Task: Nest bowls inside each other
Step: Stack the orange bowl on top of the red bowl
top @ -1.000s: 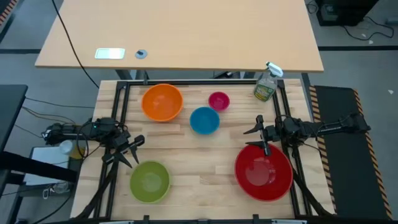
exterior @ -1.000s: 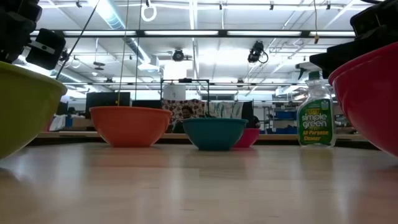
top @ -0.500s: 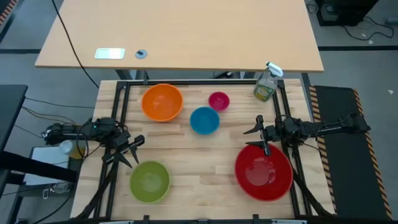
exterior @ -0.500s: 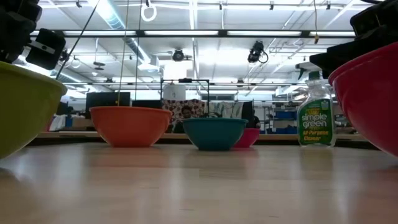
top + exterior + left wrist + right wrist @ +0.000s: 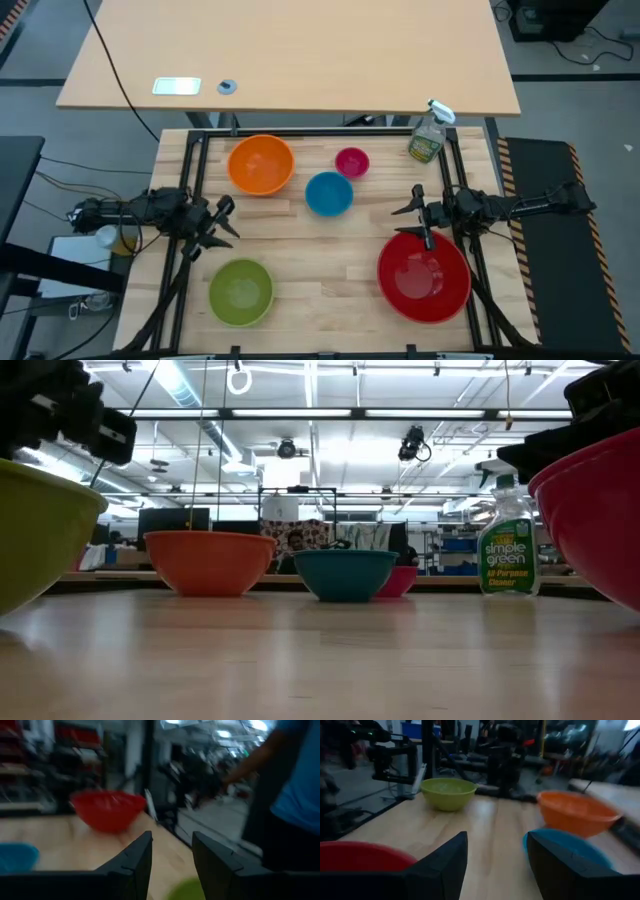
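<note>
Five bowls stand apart on their bases on the wooden table: orange [image 5: 260,165] and small pink [image 5: 351,162] at the far side, blue [image 5: 328,193] in the middle, lime green [image 5: 241,291] near left, red [image 5: 424,278] near right. My left gripper [image 5: 222,222] hangs open above the table's left side, just beyond the green bowl, with nothing between its fingers [image 5: 172,855]. My right gripper [image 5: 415,222] is open over the far rim of the red bowl and holds nothing [image 5: 495,850].
A clear spray bottle [image 5: 428,135] stands at the far right corner, inside the black frame [image 5: 300,131] that borders the table. A person in a blue shirt [image 5: 295,785] stands beyond the table in the left wrist view. Bare wood lies between the green and red bowls.
My left gripper has turned at the wrist and swung its fingers away from the green bowl, toward the table's far edge and slightly up. It stays open. The bowls and my right gripper have kept still.
</note>
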Available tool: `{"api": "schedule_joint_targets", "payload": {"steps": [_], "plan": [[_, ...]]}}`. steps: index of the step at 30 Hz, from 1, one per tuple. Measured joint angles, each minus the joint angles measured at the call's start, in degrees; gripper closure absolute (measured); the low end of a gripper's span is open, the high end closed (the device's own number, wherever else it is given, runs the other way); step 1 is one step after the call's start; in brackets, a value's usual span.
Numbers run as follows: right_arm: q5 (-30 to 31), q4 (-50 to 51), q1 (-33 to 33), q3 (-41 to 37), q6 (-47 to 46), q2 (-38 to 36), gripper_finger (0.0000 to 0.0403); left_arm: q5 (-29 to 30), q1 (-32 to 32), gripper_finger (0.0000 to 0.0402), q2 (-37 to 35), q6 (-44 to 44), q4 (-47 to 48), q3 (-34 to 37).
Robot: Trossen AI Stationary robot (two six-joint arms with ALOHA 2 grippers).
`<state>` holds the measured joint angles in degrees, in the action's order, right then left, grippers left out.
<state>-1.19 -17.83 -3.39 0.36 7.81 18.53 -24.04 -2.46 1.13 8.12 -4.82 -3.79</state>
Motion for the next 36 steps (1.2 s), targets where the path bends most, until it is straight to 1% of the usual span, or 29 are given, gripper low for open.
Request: {"api": "schedule_joint_targets", "payload": {"steps": [3,6,10,13,15,16,19,22,24,28,30,33,34,36], "plan": [[6.35,-9.71,0.92,0.00,-0.40,0.20,0.0192,3.24,0.00,0.0260,0.00,0.44,-5.81,0.00],[10.46,-23.29,1.59,0.00,-5.39,0.28,0.0192,6.46,0.00,0.0260,0.00,0.05,-13.17,0.00],[15.18,-40.68,2.04,0.00,-11.50,0.28,0.0192,7.57,0.00,0.0260,0.00,-1.81,-20.52,0.00],[17.55,-48.86,2.04,0.00,-14.12,0.26,0.0192,7.68,0.00,0.0260,-0.02,-1.50,-25.30,0.00],[20.67,-49.95,2.04,0.00,-13.49,0.26,0.0192,7.77,0.00,0.0260,0.00,-1.42,-27.28,0.00],[23.19,-49.59,2.02,0.00,-12.98,0.28,0.0192,7.79,0.00,0.0260,0.00,-1.40,-28.25,0.00],[33.48,-47.24,2.04,0.00,-14.14,0.30,0.0192,8.20,0.00,0.0260,0.00,-1.12,-30.13,0.00],[40.66,-47.75,2.09,0.00,-17.06,0.34,0.0192,8.33,0.00,0.0260,-0.02,-1.22,-31.54,0.00],[42.29,-48.49,2.09,0.00,-18.40,0.32,0.0192,8.34,0.00,0.0260,0.00,-1.70,-32.28,0.00],[41.41,-48.55,2.09,0.00,-18.75,0.32,0.0192,8.40,0.00,0.0260,0.00,1.09,-32.32,0.00],[40.51,-48.54,2.09,0.00,-19.78,0.32,0.0192,9.82,-0.02,0.0260,-0.01,1.84,-32.43,0.00],[41.14,-48.55,2.09,0.00,-26.56,0.32,0.0192,13.98,-0.02,0.0260,0.00,2.40,-34.24,0.00],[42.45,-48.49,2.09,0.00,-28.84,0.32,0.0192,16.47,-0.02,0.0260,-0.02,2.69,-35.13,0.00],[45.18,-48.24,2.09,0.00,-32.45,0.34,0.0192,23.31,-0.02,0.0260,-0.01,4.24,-35.98,-0.02]]}}
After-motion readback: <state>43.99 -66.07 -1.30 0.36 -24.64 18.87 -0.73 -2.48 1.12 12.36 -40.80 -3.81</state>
